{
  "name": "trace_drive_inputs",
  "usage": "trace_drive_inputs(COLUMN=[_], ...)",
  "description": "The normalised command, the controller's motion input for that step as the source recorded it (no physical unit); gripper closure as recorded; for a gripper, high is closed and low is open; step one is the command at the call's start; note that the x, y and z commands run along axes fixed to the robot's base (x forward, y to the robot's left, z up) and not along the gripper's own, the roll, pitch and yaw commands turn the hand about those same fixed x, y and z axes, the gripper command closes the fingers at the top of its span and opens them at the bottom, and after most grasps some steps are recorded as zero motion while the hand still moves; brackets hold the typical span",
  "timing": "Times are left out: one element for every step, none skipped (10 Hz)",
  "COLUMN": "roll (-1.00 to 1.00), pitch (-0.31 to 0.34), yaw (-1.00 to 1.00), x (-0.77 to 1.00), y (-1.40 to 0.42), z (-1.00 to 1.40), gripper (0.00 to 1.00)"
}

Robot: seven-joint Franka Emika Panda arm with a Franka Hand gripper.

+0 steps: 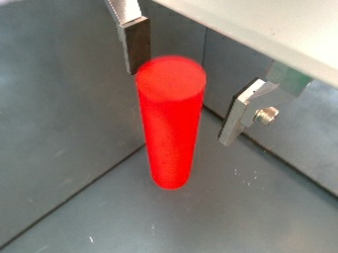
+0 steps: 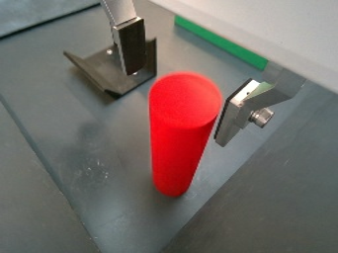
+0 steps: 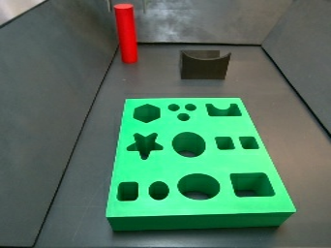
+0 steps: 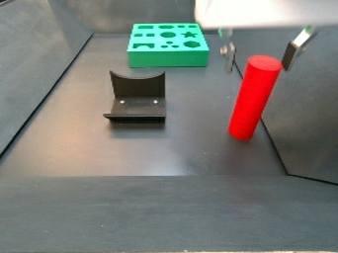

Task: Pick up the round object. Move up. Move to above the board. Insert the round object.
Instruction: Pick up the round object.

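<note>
Red smooth cylinder peg, the round object (image 1: pixel 171 119), fills both wrist views (image 2: pixel 183 133), standing upright on the dark grey floor (image 4: pixel 145 148). No writing or labels readable on any item.

Gripper (image 1: pixel 199 74) sits above the peg top, spread wide: one silver plate finger (image 1: pixel 132 40) on one side of the peg, its partner (image 1: pixel 248 109) on the opposite side (a bolt head shows on that one), neither touching the red surface; nothing is held. In a side view the finger tips (image 4: pixel 299 44) hang from the pale wrist housing at the upper right, flanking the peg (image 4: pixel 252 96), which stands near the right wall.

Flat bright green rectangular slab with shaped cut-outs, the board (image 3: pixel 195 160), lies flat and well apart from the peg (image 3: pixel 124 32); star, hexagon, circles and squares are visible. Dark grey block with a curved notch, the fixture (image 4: pixel 136 96), stands between board (image 4: pixel 169 43) and peg, to the peg's left in that side view; nothing obstructs the peg.
</note>
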Motion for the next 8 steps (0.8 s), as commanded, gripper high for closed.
trace_drive_inputs(roll=[0.0,0.0,0.0,-0.03,-0.06,0.0,0.0,0.0], pitch=[-0.004,0.0,0.0,0.0,-0.01,0.0,0.0,0.0], yaw=[0.0,0.0,0.0,0.0,0.0,0.0,0.0,0.0], x=[0.03,0.01,0.0,0.0,0.0,0.0,0.0,0.0], y=[0.0,0.0,0.0,0.0,0.0,0.0,0.0,0.0], z=[-0.47,-0.38,-0.07,-0.01,-0.03,0.0,0.0,0.0], gripper=[0.0,0.0,0.0,0.0,0.0,0.0,1.0,1.0])
